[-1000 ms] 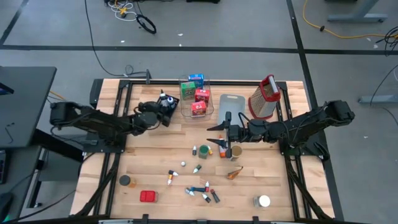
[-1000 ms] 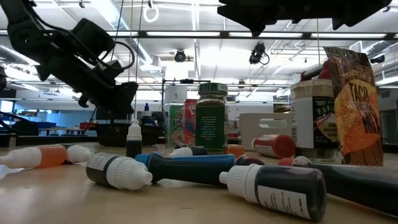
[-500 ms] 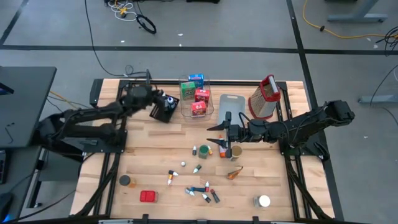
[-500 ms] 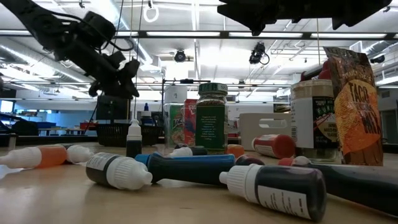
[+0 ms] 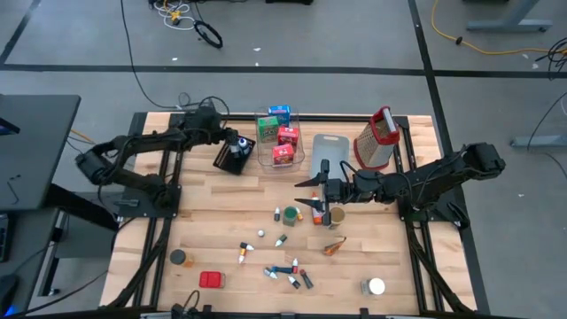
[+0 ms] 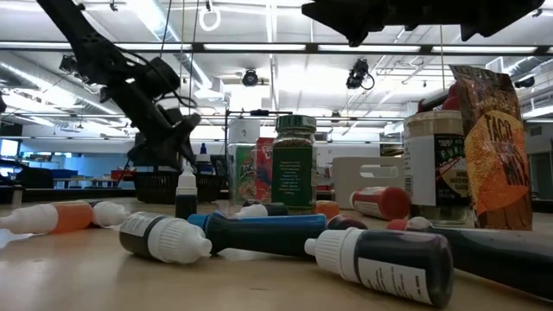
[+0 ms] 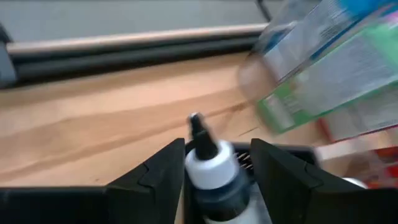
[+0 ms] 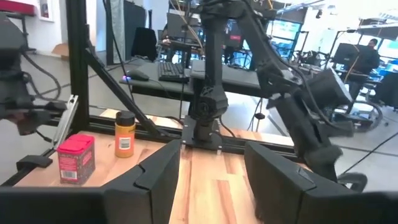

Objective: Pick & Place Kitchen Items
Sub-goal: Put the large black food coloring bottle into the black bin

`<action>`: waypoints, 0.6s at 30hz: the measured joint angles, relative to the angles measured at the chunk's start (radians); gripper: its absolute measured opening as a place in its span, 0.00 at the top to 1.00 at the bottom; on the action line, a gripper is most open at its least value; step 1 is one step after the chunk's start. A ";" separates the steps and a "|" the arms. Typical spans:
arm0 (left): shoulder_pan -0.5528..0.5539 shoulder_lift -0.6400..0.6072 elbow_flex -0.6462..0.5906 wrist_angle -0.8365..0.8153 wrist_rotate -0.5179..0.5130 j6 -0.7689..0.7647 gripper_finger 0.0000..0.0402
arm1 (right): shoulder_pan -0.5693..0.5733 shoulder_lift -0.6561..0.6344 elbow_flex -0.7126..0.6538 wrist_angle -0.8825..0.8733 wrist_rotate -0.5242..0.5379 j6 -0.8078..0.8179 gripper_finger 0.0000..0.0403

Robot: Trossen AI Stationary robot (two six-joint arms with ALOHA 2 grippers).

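Note:
My left gripper [image 5: 221,142] [image 7: 217,146] is open over the black bin [image 5: 232,158] at the far left. A small white-capped bottle [image 7: 211,171] [image 5: 239,143] stands upright in that bin, between the parted fingers. I see no touch. My right gripper [image 5: 312,190] [image 8: 211,155] hangs open and level above the table's middle, holding nothing. Below it stand a green-lidded jar [image 5: 291,215] and a round can [image 5: 337,215]. Several small bottles [image 5: 288,273] lie near the front, and an orange packet [image 5: 334,246] lies between them and the can.
A clear bin [image 5: 279,142] with red, green and blue boxes stands beside the black one. Further right are a grey-blue tray [image 5: 330,146] and a metal grater [image 5: 376,140]. A red box [image 5: 211,280], a dark jar [image 5: 179,258] and a white-lidded can [image 5: 376,286] sit near the front edge.
My left gripper has swung from the near-left side of the black bin toward the table's far edge, has kept about the same height and rolled, and has opened. The white-capped bottle now stands in the bin. My right arm has kept still.

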 joint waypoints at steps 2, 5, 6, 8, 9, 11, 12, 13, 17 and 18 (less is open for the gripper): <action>0.000 0.031 0.004 0.037 -0.012 -0.018 0.54 | 0.000 0.000 0.000 -0.001 -0.001 0.000 0.52; 0.000 0.043 0.004 0.076 -0.018 -0.058 0.55 | 0.000 0.000 0.000 -0.003 -0.001 0.000 0.52; 0.000 0.043 0.004 0.089 -0.023 -0.063 0.56 | 0.000 0.000 0.000 -0.005 -0.001 0.000 0.52; 0.000 0.043 0.004 0.107 -0.019 -0.063 0.56 | 0.000 0.000 0.000 -0.007 -0.001 0.000 0.52; 0.000 0.043 0.004 0.107 -0.013 -0.064 0.57 | 0.000 0.000 0.000 -0.007 -0.001 0.000 0.52; 0.000 0.043 0.004 0.105 -0.006 -0.065 0.58 | 0.000 0.000 0.000 -0.007 -0.001 0.000 0.52; 0.000 0.043 0.004 0.104 -0.005 -0.066 0.59 | 0.000 0.000 0.000 -0.007 -0.001 0.000 0.52; 0.000 0.043 0.004 0.100 -0.004 -0.066 0.60 | 0.000 0.000 0.000 -0.007 -0.001 0.000 0.52; 0.002 0.043 0.004 0.089 -0.018 -0.085 0.63 | 0.000 0.000 0.000 -0.007 -0.001 0.000 0.52; 0.005 0.043 0.004 0.089 -0.023 -0.085 0.64 | 0.000 0.000 0.000 -0.007 -0.001 0.000 0.52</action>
